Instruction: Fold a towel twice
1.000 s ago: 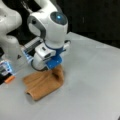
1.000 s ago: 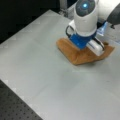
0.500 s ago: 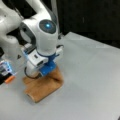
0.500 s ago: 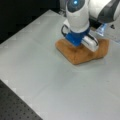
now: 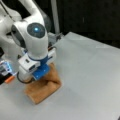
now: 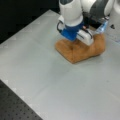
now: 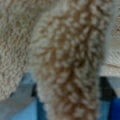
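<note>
Hand low over the bunched towel, fold under way.

I see one grey counter (image 5: pixel 95 75), which carries everything. On it lies one towel (image 5: pixel 43 88), tan terry, toward a front view's bottom left. It lies toward a front view's top right in the other angle (image 6: pixel 82 51), already doubled, with a raised ridge of cloth running up under the arm. One arm reaches down over it, and its one hand (image 5: pixel 37 75) sits right on that ridge. In the wrist view a thick roll of the pile (image 7: pixel 70 62) fills the space in front of the camera, so I judge the hand to be pinching towel, though the fingertips themselves are hidden. My worry is that the bulky roll slips out or drags the lower layer, skewing the fold.
</note>
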You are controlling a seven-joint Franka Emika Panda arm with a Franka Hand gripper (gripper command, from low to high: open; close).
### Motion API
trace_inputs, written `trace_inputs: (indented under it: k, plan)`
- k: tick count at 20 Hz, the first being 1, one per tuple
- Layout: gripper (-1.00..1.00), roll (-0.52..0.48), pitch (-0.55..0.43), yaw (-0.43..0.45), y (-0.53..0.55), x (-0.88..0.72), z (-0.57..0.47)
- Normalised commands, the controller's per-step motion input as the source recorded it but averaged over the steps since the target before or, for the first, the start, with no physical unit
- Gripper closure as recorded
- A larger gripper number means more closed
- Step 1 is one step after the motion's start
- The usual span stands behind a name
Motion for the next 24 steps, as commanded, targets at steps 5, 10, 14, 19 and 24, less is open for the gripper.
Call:
trace_inputs:
  k: [5,10,14,19,24]
  plan:
    - [1.0,-0.011,-0.183,0.235,-0.31,-0.21,-0.1]
    - [1.0,-0.03,-0.177,0.256,-0.31,-0.07,-0.16]
    - [1.0,-0.036,-0.14,0.205,-0.2,-0.01,-0.18]
    - [1.0,-0.018,-0.138,0.165,-0.1,0.01,-0.17]
    - [1.0,0.004,-0.154,0.116,-0.06,0.01,-0.15]
